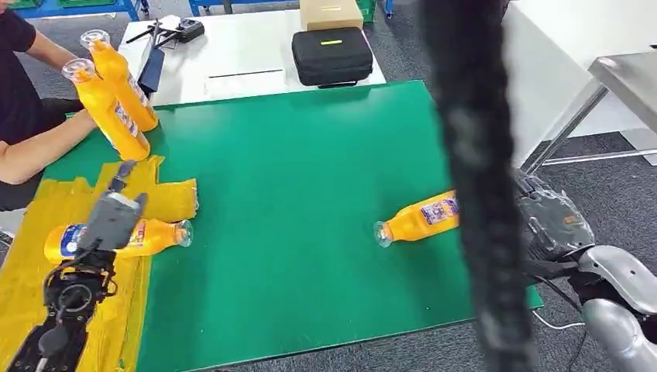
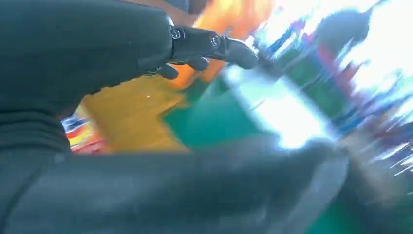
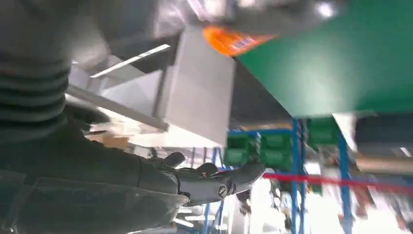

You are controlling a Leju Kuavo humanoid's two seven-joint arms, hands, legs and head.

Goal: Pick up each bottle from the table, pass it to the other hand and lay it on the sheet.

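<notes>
One orange bottle [image 1: 159, 235] lies on its side on the yellow sheet [image 1: 31, 263] at the left of the green mat [image 1: 294, 155]. My left hand [image 1: 112, 217] moves fast, high above it, fingers [image 2: 214, 46] stretched out and holding nothing. A second orange bottle [image 1: 418, 219] lies on the mat at the right, its cap pointing left, and shows blurred in the right wrist view [image 3: 234, 41]. My right hand [image 1: 554, 221] hangs beside the table's right edge, past that bottle, with its fingers [image 3: 219, 183] spread and empty. Two more bottles [image 1: 104, 108] stand tilted at the back left.
A person's arm [image 1: 31, 147] rests by the two standing bottles. A black blurred strand [image 1: 476, 178] hangs close before the head camera and hides part of the right bottle. Behind the mat, a white table carries a black case [image 1: 331, 56] and a cardboard box [image 1: 331, 13].
</notes>
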